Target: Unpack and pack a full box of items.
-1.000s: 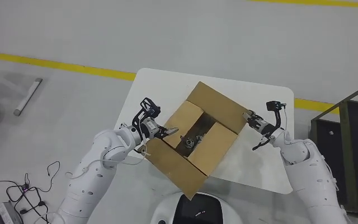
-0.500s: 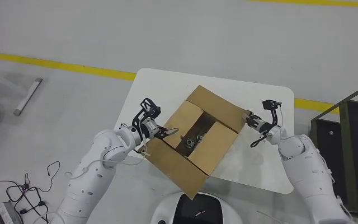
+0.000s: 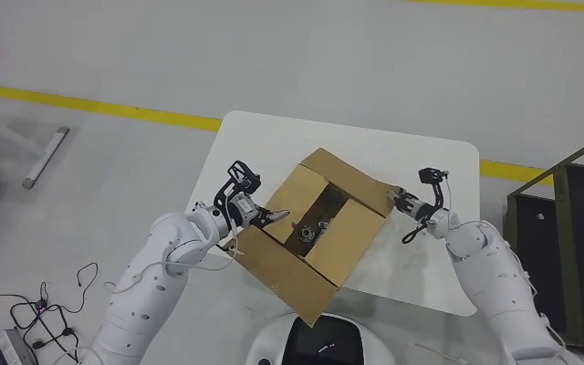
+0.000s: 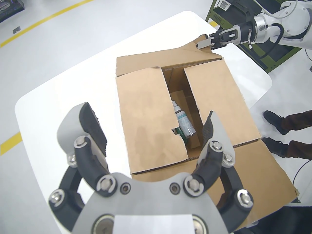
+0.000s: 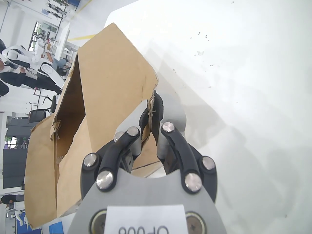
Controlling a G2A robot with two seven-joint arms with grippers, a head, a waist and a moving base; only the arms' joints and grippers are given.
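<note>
One brown cardboard box (image 3: 342,246) sits askew in the middle of the white rounded tabletop (image 3: 274,146), and it's the single box in play.

Count the flaps: four.
- The two inner flaps (image 4: 146,113) lie folded down almost flat, with a narrow slot open between them.
- The third, the near outer flap (image 4: 256,171) on the robot's side, splays outward and hangs over the tabletop's near edge.
- The fourth, the far outer flap (image 4: 170,54), is tilted up.

And there's the right claw (image 4: 207,43), clamped on the far flap's torn corner. Both fingers are pinched together with the cardboard edge between the pads, and the right wrist view shows it close up.

On the other side, the left claw (image 3: 278,217) hovers just above the box's left edge. Its two fingers (image 4: 92,122) are spread wide apart and grip nothing.

Now look down through the slot. One white spray bottle with a teal label (image 4: 182,120) lies on its side inside the box. One dark green item (image 4: 176,130) is tucked just beside its lower end, with brown cardboard beneath. What else is packed in there, the flaps hide.

That's two arms, one on each side of the box, well apart from each other.
</note>
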